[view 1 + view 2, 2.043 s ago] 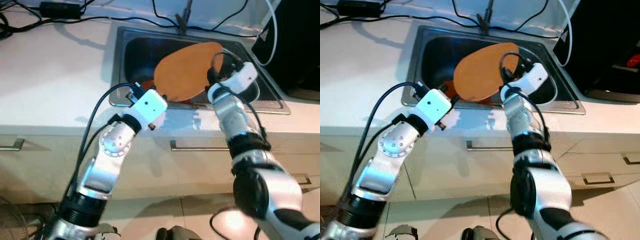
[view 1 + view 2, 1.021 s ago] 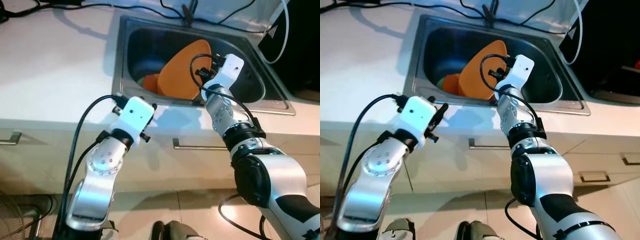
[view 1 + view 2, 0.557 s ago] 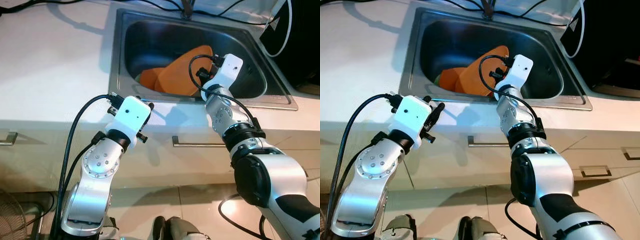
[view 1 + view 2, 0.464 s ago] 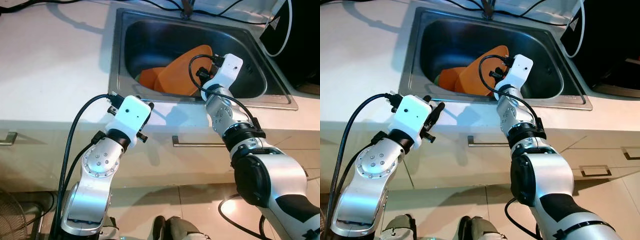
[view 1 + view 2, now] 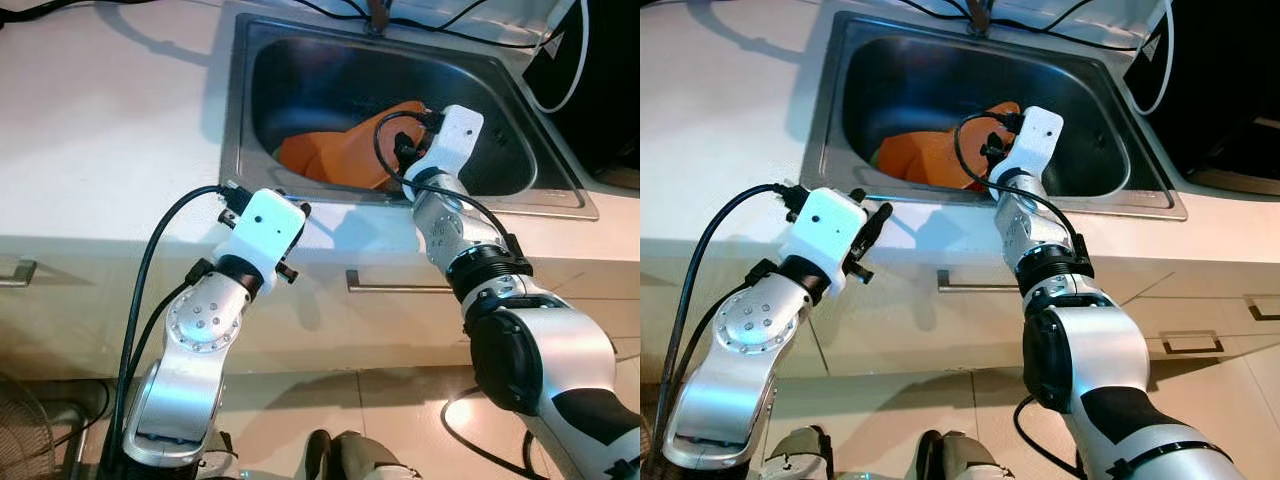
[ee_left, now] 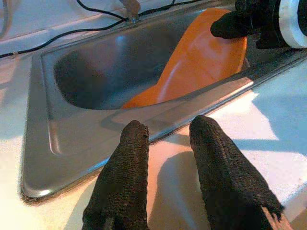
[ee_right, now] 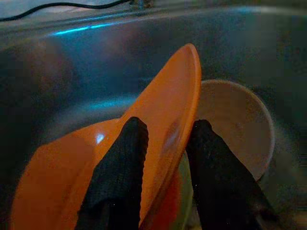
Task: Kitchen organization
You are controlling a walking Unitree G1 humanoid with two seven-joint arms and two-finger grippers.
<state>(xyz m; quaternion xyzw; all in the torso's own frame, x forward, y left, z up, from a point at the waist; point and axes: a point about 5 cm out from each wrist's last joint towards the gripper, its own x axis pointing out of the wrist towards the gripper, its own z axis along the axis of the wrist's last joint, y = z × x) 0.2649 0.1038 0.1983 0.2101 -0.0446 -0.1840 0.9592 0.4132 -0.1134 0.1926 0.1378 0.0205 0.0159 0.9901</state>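
Orange plate: a large orange plate (image 7: 163, 129) stands tilted inside the steel sink (image 5: 240, 120), its lower part down in the basin and its upper rim leaning toward the near wall.
Second orange piece: another orange plate (image 5: 300, 155) lies lower in the basin, beside and partly under the tilted one.
Other dishes: a pale bowl (image 7: 235, 124) sits on the sink floor just behind the tilted plate; something green shows under the plates, too hidden to name.
Right gripper: the right gripper (image 7: 163, 143) reaches over the sink's near edge, one finger on each face of the tilted plate's rim, parted and no longer gripping it.
Left gripper: the left gripper (image 6: 168, 158) hovers over the white worktop (image 5: 100, 150) just in front of the sink's near rim, its two fingers parted with nothing between them.
Surroundings: black cables (image 5: 450, 35) trail across the worktop behind the sink, and a dark appliance (image 5: 1220, 80) stands to the right.
Step in hand: by my reading, the plate has been set down into the sink, and it looks to be resting on the dishes below.
Next move: it seems to call for drawing the right arm up and back without dragging the rim.
Caution: the plate is steeply tilted, so it may slide or clatter against the bowl now that it is let go.
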